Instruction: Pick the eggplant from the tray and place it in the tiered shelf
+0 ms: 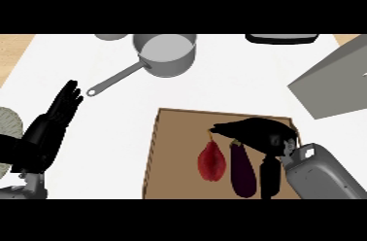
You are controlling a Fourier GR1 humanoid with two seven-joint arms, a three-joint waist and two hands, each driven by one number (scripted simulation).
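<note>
The long dark-purple eggplant point(242, 171) lies lengthwise on the flat brown wooden tray point(172, 138) in the lower middle of the frame, its stem end pointing up toward the tray's centre. Just to its left, close but seemingly apart, lies a red pear. The right hand point(259, 132) hangs over the tray at the eggplant's upper right, fingers bent and spread pointing left, clasped on nothing; whether a fingertip touches the stem cannot be told. I judge the step to be the reach: the pick is not yet made. The next move calls for lowering the hand and curling round the eggplant's body without nudging the red pear, which crowds it on the left.

The grey slanted slab point(337, 79) at the upper right is likely the tiered shelf, well apart from the tray; the carry would go up and right over bare white table point(215, 89). A grey metal saucepan with a long handle point(166, 53) stands at the upper middle, out of that path. The left hand point(63, 106) rests at the left edge, fingers straight and together.
</note>
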